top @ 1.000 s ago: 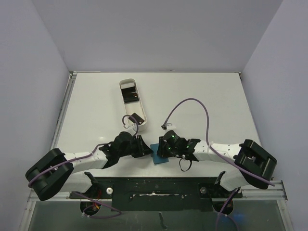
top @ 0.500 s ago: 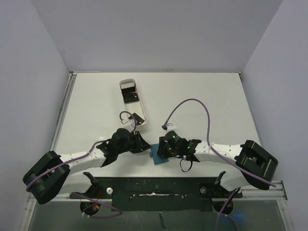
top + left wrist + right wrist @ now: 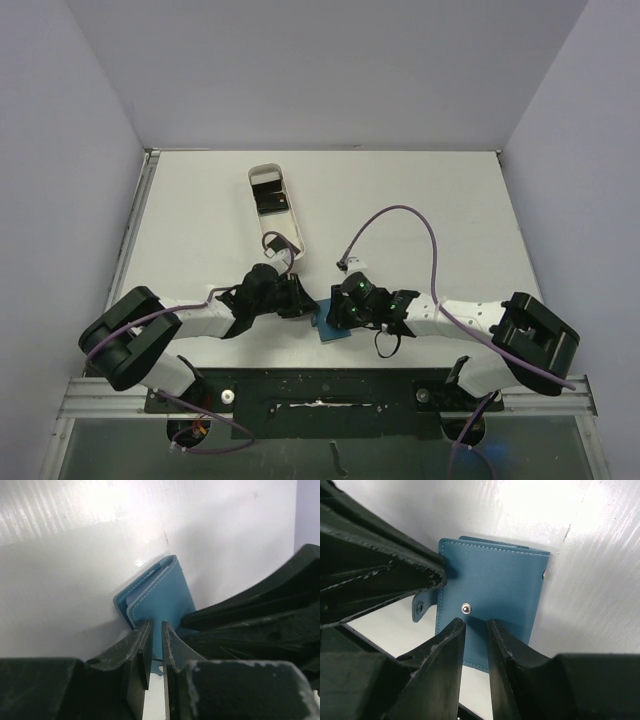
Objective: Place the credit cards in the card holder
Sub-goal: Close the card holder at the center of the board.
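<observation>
Left gripper (image 3: 156,626): nearly closed at edge of folded, unsnapped card holder (image 3: 160,595); hold indeterminable. Right gripper (image 3: 475,624): slightly parted, empty, poised over same. Credit cards (image 3: 271,198): sat in white tray (image 3: 282,222), well apart. Risk judged: card holder skidding unopened; crowded grippers colliding.

No legible writing anywhere, seemingly.
</observation>
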